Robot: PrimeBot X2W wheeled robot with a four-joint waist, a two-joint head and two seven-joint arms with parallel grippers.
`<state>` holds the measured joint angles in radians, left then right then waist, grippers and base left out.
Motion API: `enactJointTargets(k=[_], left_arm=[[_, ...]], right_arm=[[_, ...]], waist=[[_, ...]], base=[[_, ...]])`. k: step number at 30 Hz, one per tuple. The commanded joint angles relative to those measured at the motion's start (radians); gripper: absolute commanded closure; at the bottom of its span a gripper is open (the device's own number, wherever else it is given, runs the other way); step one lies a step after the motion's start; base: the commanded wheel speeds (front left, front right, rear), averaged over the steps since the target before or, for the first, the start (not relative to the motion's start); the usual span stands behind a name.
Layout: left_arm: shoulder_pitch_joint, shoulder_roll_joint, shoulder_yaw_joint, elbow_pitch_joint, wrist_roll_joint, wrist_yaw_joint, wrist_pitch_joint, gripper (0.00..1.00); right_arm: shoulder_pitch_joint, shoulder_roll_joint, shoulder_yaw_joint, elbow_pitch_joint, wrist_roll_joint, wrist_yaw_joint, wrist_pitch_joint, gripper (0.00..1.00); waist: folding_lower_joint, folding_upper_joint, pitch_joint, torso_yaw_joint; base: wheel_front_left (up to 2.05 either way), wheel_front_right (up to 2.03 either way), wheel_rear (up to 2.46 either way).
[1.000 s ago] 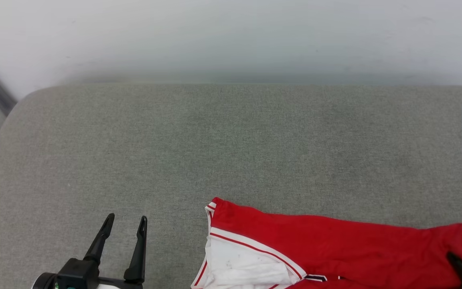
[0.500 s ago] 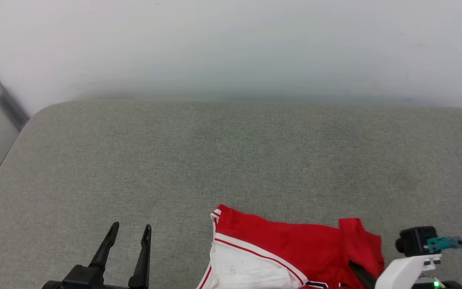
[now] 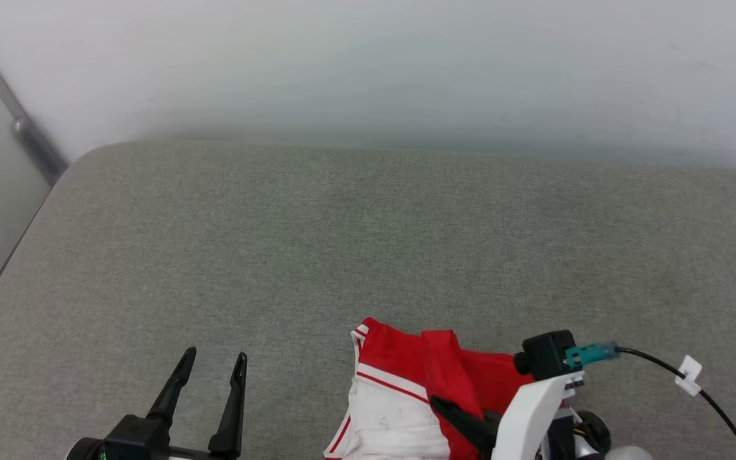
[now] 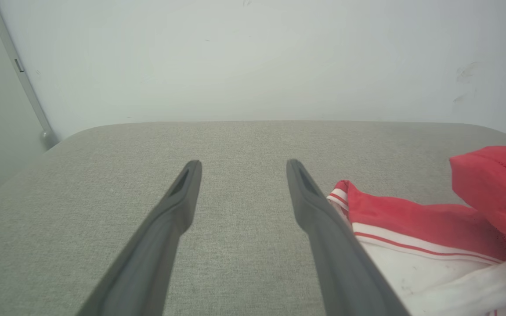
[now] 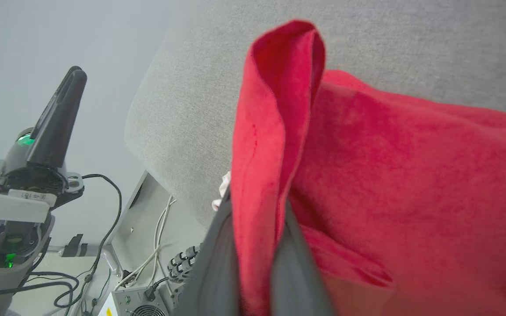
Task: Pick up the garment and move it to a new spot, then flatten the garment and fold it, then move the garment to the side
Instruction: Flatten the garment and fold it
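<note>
Head view: garment (image 3: 400, 409) bunched at bottom centre-right of frame on grey upholstered pad (image 3: 342, 243); red body, white sleeve with red-and-white striped trim; a red fold stands up through its middle; lettering not legible.
Right gripper (image 3: 454, 412) at lower right, dark finger pushed into that red fold; white forearm shell and black wrist camera (image 3: 544, 354) just above it; teal connector (image 3: 588, 353) with black cable and white tag (image 3: 689, 370) trails to the right edge.
Left gripper (image 3: 214, 352) at lower left, fingers apart, nothing between them, well apart from the shirt; pad bare under it.

Left wrist view: left gripper (image 4: 243, 163) spread wide over bare pad; garment (image 4: 411, 219) at right edge, just beside the right-hand finger, contact not determinable; raised red lump at far right sits above the rest of the cloth, a height the head view flattens; white wall (image 4: 253, 57) behind.

Right wrist view: right gripper (image 5: 257, 210) closed tight on a doubled red edge of the garment (image 5: 389, 175); cloth rises in a tall fold from between the two fingers, a grip the head view half hides; pad edge at upper centre; left gripper (image 5: 70, 83) at left, side-on; wiring and a vented electronics box (image 5: 134, 305) at bottom left.
</note>
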<state>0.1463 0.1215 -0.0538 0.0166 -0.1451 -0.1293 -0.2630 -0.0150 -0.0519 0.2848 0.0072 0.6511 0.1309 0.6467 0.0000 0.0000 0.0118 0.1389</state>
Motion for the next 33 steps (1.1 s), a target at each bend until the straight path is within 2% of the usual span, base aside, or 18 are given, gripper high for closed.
enactJointTargets(k=[1, 9, 10, 11, 12, 17, 21, 25, 29, 30, 33], left_arm=[[-0.013, 0.005, 0.001, 0.000, -0.003, -0.001, -0.002, 0.00], [-0.020, 0.008, -0.006, 0.005, -0.006, -0.001, -0.002, 0.00], [-0.020, 0.008, -0.005, 0.006, -0.006, -0.001, -0.002, 0.00], [-0.021, 0.009, -0.005, 0.006, -0.007, -0.001, -0.002, 0.00], [-0.022, 0.009, -0.005, 0.006, -0.008, -0.001, -0.002, 0.00], [-0.020, 0.010, -0.001, 0.009, -0.005, -0.001, -0.002, 0.00], [-0.015, 0.003, 0.003, 0.008, -0.002, -0.001, -0.002, 0.00], [-0.009, 0.000, 0.006, 0.005, 0.000, -0.001, -0.002, 0.00], [-0.015, -0.005, 0.010, -0.004, -0.002, -0.001, -0.002, 0.00], [-0.015, -0.005, 0.010, -0.004, -0.002, -0.001, -0.002, 0.00], [-0.023, -0.009, 0.010, -0.009, -0.003, -0.001, -0.002, 0.00]], right_arm=[[-0.039, 0.003, 0.029, 0.033, 0.028, 0.000, -0.026, 1.00], [-0.144, 0.003, 0.102, 0.218, 0.087, 0.000, -0.141, 1.00], [-0.155, 0.003, 0.114, 0.240, 0.088, 0.000, -0.154, 0.95], [-0.166, 0.003, 0.131, 0.260, 0.090, 0.000, -0.167, 0.56], [-0.177, 0.003, 0.151, 0.273, 0.095, 0.000, -0.181, 0.00], [-0.209, 0.002, 0.260, 0.294, 0.193, 0.000, -0.238, 0.00], [-0.254, 0.002, 0.250, 0.319, 0.169, 0.000, -0.284, 0.00], [-0.301, 0.002, 0.215, 0.309, 0.038, 0.000, -0.306, 0.00], [-0.322, -0.002, 0.158, 0.261, -0.150, 0.000, -0.315, 0.00], [-0.322, -0.002, 0.158, 0.261, -0.150, 0.000, -0.315, 0.00], [-0.319, -0.054, 0.113, 0.203, -0.288, -0.001, -0.343, 0.00]], waist=[[0.0000, 0.0000, 0.009, 0.013], [0.0000, 0.0000, 0.021, 0.046], [0.0000, 0.0000, 0.022, 0.048], [0.0000, 0.0000, 0.023, 0.050], [0.0000, 0.0000, 0.025, 0.052], [0.0000, 0.0000, 0.025, 0.052], [0.0000, 0.0000, 0.019, 0.036], [0.0000, 0.0000, 0.014, 0.009], [0.0000, 0.0000, 0.014, -0.023], [0.0000, 0.0000, 0.014, -0.023], [0.0000, 0.0000, 0.016, -0.043]], base=[[0.00, 0.00, 0.00], [0.00, 0.00, 0.00], [0.00, 0.00, 0.00], [0.00, 0.00, 0.00], [0.00, 0.00, 0.00], [0.00, 0.00, 0.00], [0.00, 0.00, 0.00], [0.00, 0.00, 0.00], [0.00, 0.00, 0.00], [0.00, 0.00, 0.00], [0.00, 0.00, 0.00]])
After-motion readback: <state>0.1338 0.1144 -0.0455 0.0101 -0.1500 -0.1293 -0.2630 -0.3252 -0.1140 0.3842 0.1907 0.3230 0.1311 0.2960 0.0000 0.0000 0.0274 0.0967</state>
